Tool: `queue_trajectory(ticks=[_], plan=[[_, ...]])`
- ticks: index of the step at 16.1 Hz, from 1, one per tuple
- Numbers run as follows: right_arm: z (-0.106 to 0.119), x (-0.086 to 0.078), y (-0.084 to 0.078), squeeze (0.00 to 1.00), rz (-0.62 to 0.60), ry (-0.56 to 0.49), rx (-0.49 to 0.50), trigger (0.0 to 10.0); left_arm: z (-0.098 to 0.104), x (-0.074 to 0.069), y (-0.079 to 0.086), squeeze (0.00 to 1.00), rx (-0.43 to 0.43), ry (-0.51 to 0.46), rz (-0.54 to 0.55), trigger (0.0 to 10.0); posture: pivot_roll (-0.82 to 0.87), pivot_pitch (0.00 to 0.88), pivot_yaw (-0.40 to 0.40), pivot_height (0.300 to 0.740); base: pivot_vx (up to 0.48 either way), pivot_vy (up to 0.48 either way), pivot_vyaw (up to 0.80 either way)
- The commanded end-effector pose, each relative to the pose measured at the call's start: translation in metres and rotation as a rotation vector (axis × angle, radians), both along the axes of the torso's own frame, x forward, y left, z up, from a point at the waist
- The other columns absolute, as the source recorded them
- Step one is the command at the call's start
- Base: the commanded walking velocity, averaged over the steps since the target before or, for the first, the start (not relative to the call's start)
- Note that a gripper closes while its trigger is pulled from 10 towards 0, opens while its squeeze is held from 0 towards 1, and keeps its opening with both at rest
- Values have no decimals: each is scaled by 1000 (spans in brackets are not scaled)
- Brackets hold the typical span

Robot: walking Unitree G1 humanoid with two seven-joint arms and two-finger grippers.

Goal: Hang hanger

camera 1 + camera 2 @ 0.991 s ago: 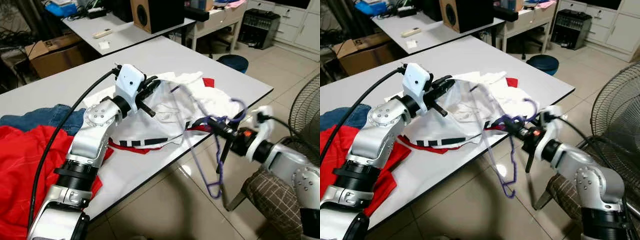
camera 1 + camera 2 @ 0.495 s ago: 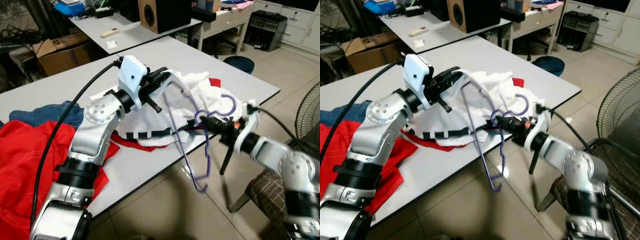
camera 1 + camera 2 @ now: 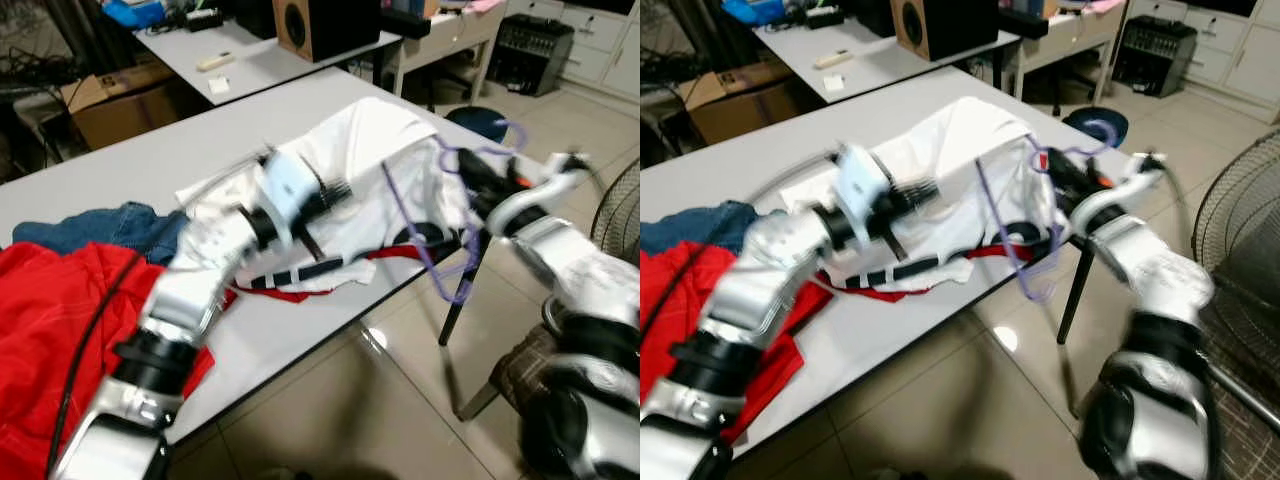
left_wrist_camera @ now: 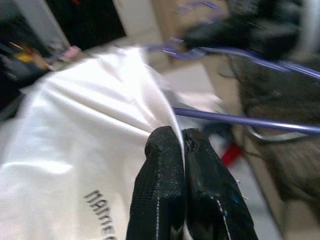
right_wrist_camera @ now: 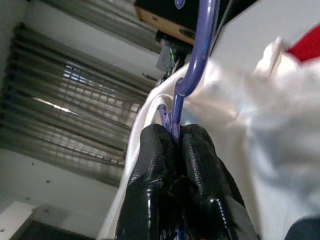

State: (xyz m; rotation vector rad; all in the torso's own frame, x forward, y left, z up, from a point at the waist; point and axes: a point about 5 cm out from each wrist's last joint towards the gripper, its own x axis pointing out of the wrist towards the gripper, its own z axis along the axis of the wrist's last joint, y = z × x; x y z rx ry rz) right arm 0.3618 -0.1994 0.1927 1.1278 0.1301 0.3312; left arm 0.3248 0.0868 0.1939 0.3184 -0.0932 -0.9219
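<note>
Left gripper [image 4: 181, 142] jaws are clamped on the shirt [image 3: 370, 150], lifting it off the table [image 3: 120, 180] at its right edge. Right gripper [image 5: 175, 135] jaws clamp the hanger [image 3: 440, 270] there, partly inside the shirt. Hanging remains.

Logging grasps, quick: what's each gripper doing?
Left gripper: shut on the white shirt.
Right gripper: shut on the purple hanger.

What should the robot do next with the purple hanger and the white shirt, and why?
Probably slide the purple hanger a little further into the white shirt. The left gripper is pinched shut on a fold of the shirt, lifting it off the table, and the right gripper is shut on the hanger near its hook. Most of the hanger hangs outside the cloth, past the table edge.
</note>
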Motion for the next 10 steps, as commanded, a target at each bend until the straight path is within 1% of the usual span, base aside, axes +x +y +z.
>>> queue_trajectory(ticks=[1, 3, 4, 5, 6, 7, 8, 10], plan=[[7, 12, 2, 0, -73, 18, 29, 10000, -6, -3, -3, 0, -7, 35, -17, 0, -66, 14, 103, 740, 0, 0, 0], [7, 22, 8, 0, -117, 62, 73, 10000, -2, -7, -11, 0, -55, 49, -48, 0, -58, 18, 99, 740, 0, 0, 0], [3, 33, 15, 0, -174, 142, 190, 10000, -1, -16, -24, 0, -50, 55, -117, 0, -46, 26, 93, 740, 0, 0, 0], [3, 37, 17, 0, -206, 162, 230, 10000, -3, -18, -28, 0, -46, 58, -118, 0, -40, 32, 89, 740, 0, 0, 0], [3, 38, 17, 0, -217, 166, 237, 10000, -4, -18, -29, 0, -45, 59, -117, 0, -40, 32, 89, 740, 0, 0, 0], [4, 42, 19, 0, -249, 191, 295, 10000, -3, -22, -33, 0, -54, 71, -141, 0, -33, 41, 86, 740, 0, 0, 0], [5, 45, 20, 0, -266, 208, 336, 10000, -5, -24, -36, 0, -46, 78, -153, 0, -28, 42, 84, 740, 0, 0, 0], [8, 48, 23, 0, -284, 217, 371, 10000, -8, -26, -39, 0, -32, 88, -154, 0, -28, 48, 84, 740, 0, 0, 0]])
